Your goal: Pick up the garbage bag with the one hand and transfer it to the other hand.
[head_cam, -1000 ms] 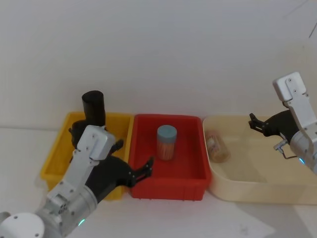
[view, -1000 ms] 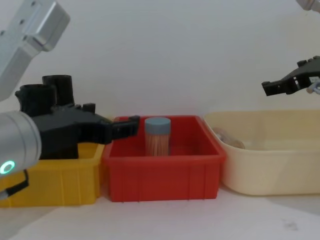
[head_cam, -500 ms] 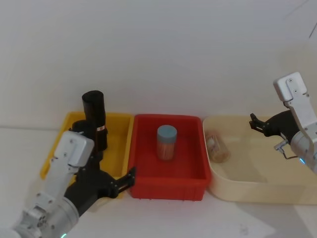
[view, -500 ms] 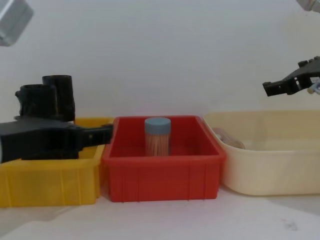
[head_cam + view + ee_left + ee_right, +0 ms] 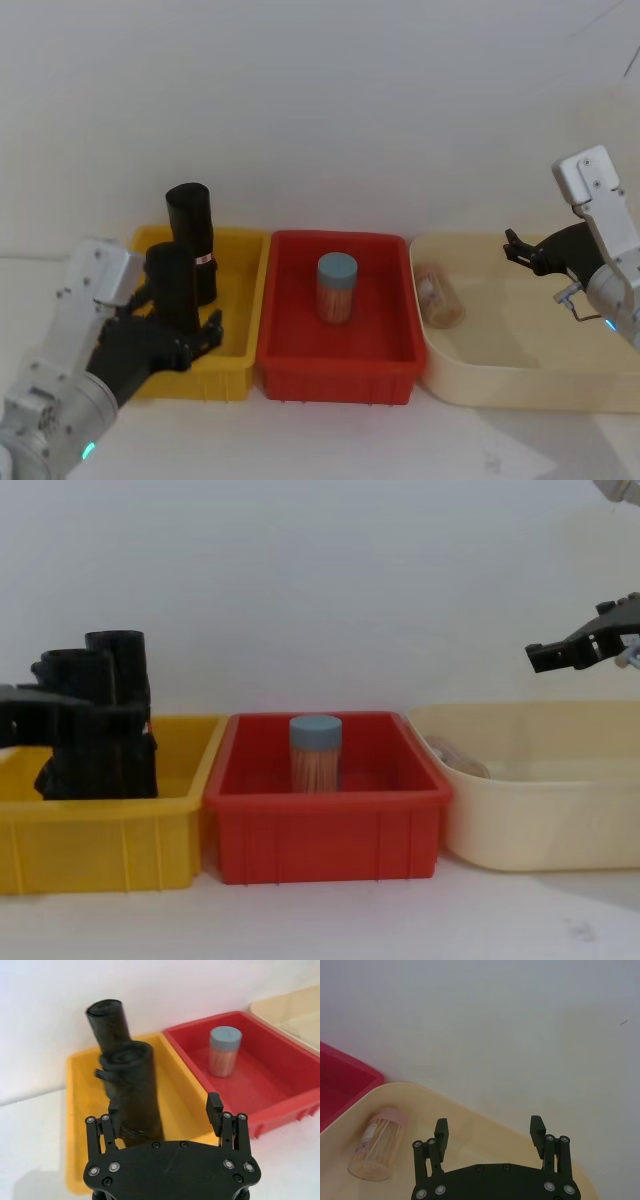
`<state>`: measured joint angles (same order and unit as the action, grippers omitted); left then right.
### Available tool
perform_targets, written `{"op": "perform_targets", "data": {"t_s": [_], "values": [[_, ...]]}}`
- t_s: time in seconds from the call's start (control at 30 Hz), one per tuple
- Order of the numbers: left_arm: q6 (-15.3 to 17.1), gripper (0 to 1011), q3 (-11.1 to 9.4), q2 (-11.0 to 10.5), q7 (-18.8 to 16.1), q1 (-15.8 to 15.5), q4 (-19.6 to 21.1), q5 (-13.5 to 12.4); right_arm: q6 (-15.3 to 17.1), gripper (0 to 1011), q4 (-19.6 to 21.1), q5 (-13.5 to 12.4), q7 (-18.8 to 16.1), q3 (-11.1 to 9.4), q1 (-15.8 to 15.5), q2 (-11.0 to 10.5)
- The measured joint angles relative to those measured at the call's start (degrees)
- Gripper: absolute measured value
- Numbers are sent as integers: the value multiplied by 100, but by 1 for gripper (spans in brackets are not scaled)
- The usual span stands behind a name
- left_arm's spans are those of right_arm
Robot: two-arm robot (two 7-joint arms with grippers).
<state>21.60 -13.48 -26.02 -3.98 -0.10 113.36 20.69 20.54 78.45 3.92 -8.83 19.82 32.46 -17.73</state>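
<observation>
- Saw in wrist cam: L gripper (image 5: 155, 1112) wide open, garbage bag (image 5: 132, 1090) upright ahead of fingers (image 5: 214, 1107) in left yellow bin (image 5: 80, 1090); gap hidden in chest cam.
- Had swung left off red bin (image 5: 335, 385) since 1 s ago; kept R gripper (image 5: 489, 1124) open, at right.

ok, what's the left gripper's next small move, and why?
Probably move the open left gripper left and forward to line up with the garbage bag. Its open fingers seem to be still short of the upright roll, above the yellow bin's rim, with nothing gripped yet. The right gripper hovers open over the beige tub.
</observation>
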Motion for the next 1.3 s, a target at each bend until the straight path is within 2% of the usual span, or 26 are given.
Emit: {"op": "perform_targets", "data": {"t_s": [0.4, 0.7, 0.97, 1.13, 1.3], "values": [[230, 1001, 154, 28, 71, -457, -323, 25, 0, 1001, 0, -1, 0, 0, 0, 0], [338, 1001, 170, 67, 272, -804, -655, 94, 0, 1001, 0, -1, 0, 0, 0, 0], [384, 1001, 174, 86, 375, -971, -819, 126, 0, 1001, 0, -1, 0, 0, 0, 0], [403, 926, 178, 96, 416, -1037, -883, 138, 0, 1000, 0, -1, 0, 0, 0, 0], [418, 791, 179, 101, 442, -1083, -928, 147, 0, 1000, 0, -1, 0, 0, 0, 0]]}}
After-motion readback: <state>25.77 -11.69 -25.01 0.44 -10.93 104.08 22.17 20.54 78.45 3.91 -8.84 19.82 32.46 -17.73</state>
